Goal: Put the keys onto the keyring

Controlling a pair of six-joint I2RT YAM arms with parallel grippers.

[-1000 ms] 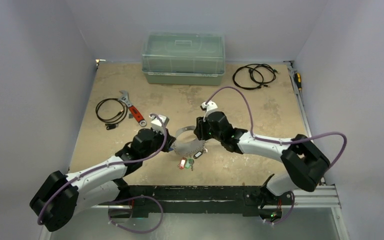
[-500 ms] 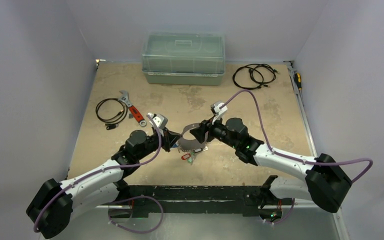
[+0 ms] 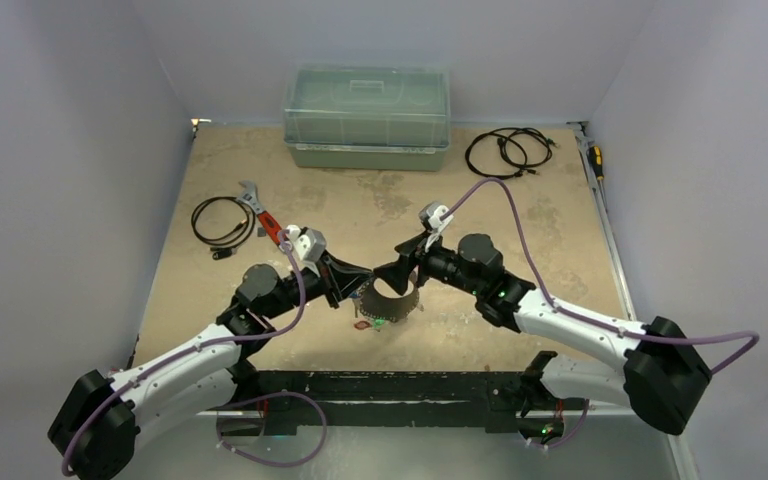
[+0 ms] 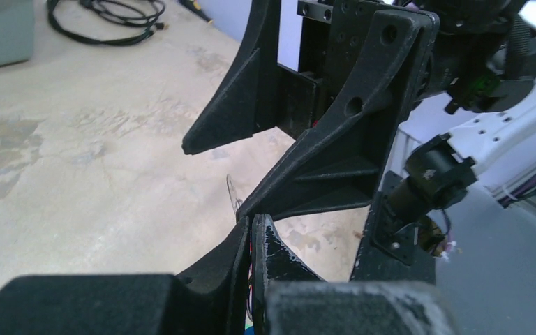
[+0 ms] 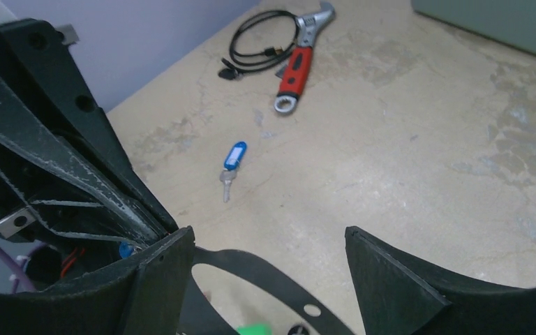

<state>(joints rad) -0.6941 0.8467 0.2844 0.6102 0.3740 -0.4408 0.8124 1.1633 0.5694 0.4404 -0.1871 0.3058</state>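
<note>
From above, the keyring (image 3: 397, 306) is partly covered by the grey band between the left fingers (image 3: 346, 281) and right fingers (image 3: 394, 272); the keys (image 3: 364, 324) under it are too small to be counted. A green tag (image 5: 255, 329) is cut off by the right wrist view's bottom edge. The left fingers are blurred in their own view.

A: Where's the top camera?
B: High at six o'clock, looking down the beige worktop (image 3: 570, 210).
A: The wrists?
B: Close behind their black fingers (image 5: 391, 279). The right faces ten o'clock, sharing the overhead's red-handled metal wrench (image 5: 300, 66).
</note>
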